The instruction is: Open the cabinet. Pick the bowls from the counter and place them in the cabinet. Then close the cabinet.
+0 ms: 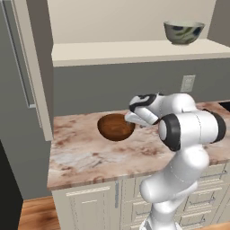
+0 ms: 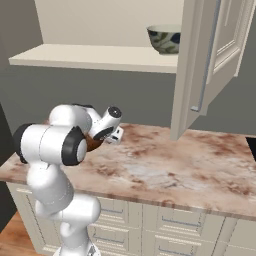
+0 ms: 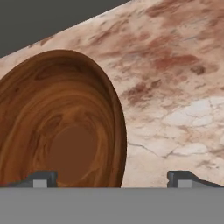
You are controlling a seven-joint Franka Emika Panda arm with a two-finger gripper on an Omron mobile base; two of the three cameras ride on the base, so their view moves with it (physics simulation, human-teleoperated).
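The cabinet point(image 1: 134, 51) stands open, its cream raised-panel doors swung outward and a slim grey bar handle visible on each. On its plain beige shelf sits the pale grey-green ceramic bowl point(image 1: 183, 32), upright, with dark leaf marks on its outside, towards the right end. The reddish-brown wooden bowl point(image 1: 116, 127) rests upright on the counter point(image 1: 85, 152), towards the rear, its glossy grained interior empty. The counter is a pinkish-brown and white marbled slab with a thick edge.
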